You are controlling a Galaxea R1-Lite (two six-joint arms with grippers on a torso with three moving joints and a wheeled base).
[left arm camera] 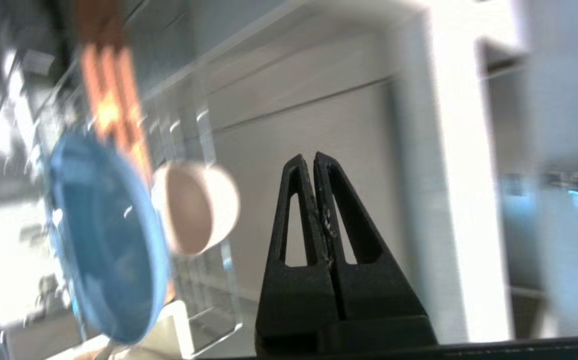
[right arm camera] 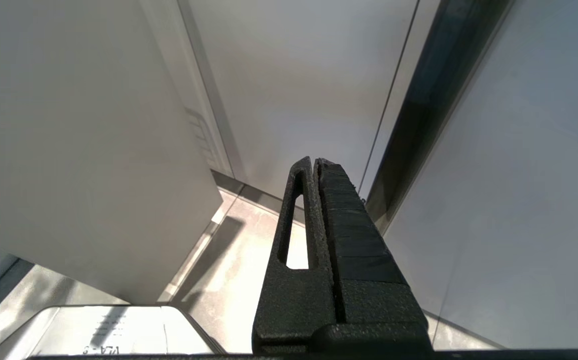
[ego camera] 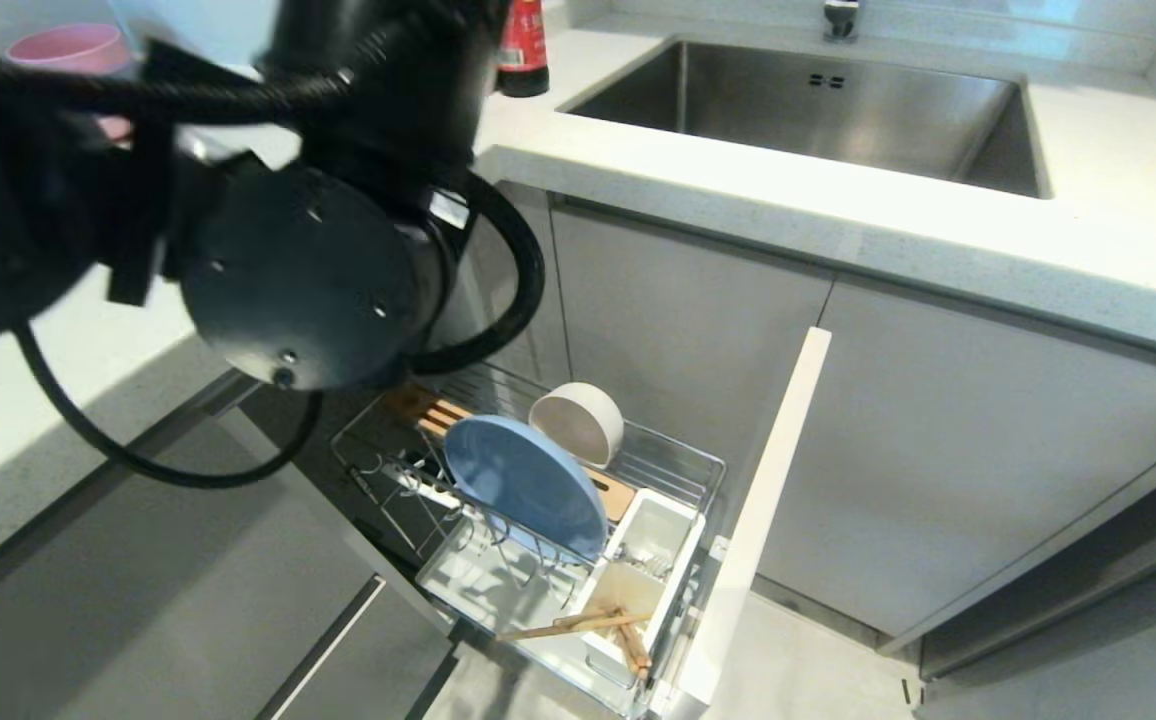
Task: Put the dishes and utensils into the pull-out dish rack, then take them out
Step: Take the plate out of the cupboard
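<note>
The pull-out dish rack (ego camera: 680,458) stands open below the counter, its narrow white door front (ego camera: 768,500) facing out. A pale blue plate (ego camera: 523,485) leans upright in the prongs, with the cream bowl (ego camera: 578,420) on its side just behind it. Wooden chopsticks (ego camera: 578,625) lie across the white cutlery holder (ego camera: 653,530), where a bit of silver, likely the fork (ego camera: 650,566), shows. My left arm (ego camera: 298,270) fills the upper left, above the rack. In the left wrist view my left gripper (left arm camera: 313,156) is shut and empty, beside the plate (left arm camera: 104,240) and bowl (left arm camera: 196,207). My right gripper (right arm camera: 314,160) is shut, parked near the floor.
A steel sink (ego camera: 838,110) is set in the pale countertop (ego camera: 1088,250) above the rack. A red bottle (ego camera: 523,50) and a pink bowl (ego camera: 68,48) stand on the counter at the back left. Grey cabinet doors (ego camera: 988,470) flank the rack. The wooden cutting board stands in the rack behind the plate.
</note>
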